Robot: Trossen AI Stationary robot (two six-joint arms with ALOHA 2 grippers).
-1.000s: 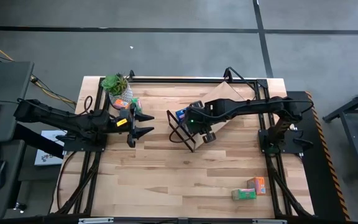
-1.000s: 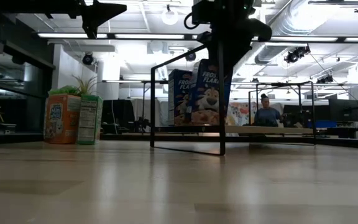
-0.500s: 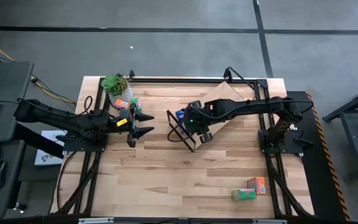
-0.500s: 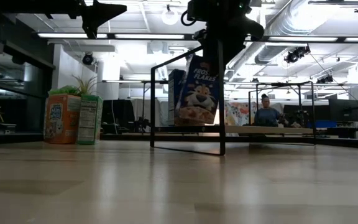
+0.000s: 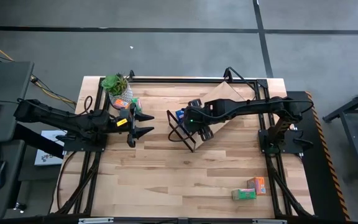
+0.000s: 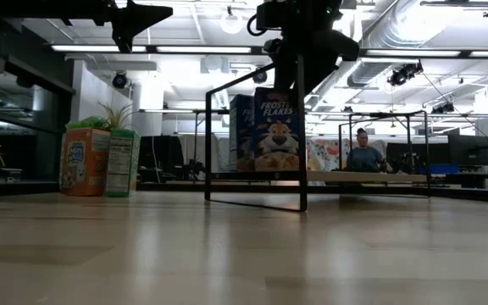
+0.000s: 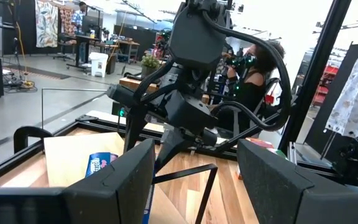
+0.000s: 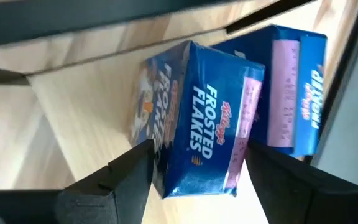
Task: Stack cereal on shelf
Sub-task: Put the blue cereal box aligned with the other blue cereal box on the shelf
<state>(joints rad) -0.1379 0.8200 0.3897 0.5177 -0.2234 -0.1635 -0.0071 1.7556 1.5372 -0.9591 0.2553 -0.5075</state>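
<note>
Two blue cereal boxes (image 6: 278, 129) (image 6: 242, 131) stand upright, side by side, bottoms on the shelf's light wood panel (image 6: 354, 177) inside its black frame (image 6: 302, 152). My right gripper (image 8: 197, 180) hangs over the nearer one, slanting down, open, one finger on each side of its top end. In the high view it is over the shelf (image 5: 182, 132). More cereal boxes, orange (image 5: 258, 185) and green (image 5: 244, 194), lie near the table's front right. My left gripper (image 5: 149, 124) waits open and level, left of the shelf, holding nothing. My right gripper's fingers (image 8: 129, 177) flank the wide faces of the blue box's top end (image 8: 194, 124), coming slantwise from above. The box stands upright on the shelf panel. I cannot tell whether the fingers touch it.
A potted plant (image 5: 114, 83) stands at the far left with an orange box (image 6: 83, 161) and a green box (image 6: 123, 161) beside it. The shelf's wood panel (image 5: 222, 99) lies level. A person sits in the room beyond the table.
The blue box under my right gripper hung tilted and clear of the shelf half a second ago. It now stands upright on the shelf panel beside the other blue box. The gripper has stayed over the shelf and tipped slightly.
</note>
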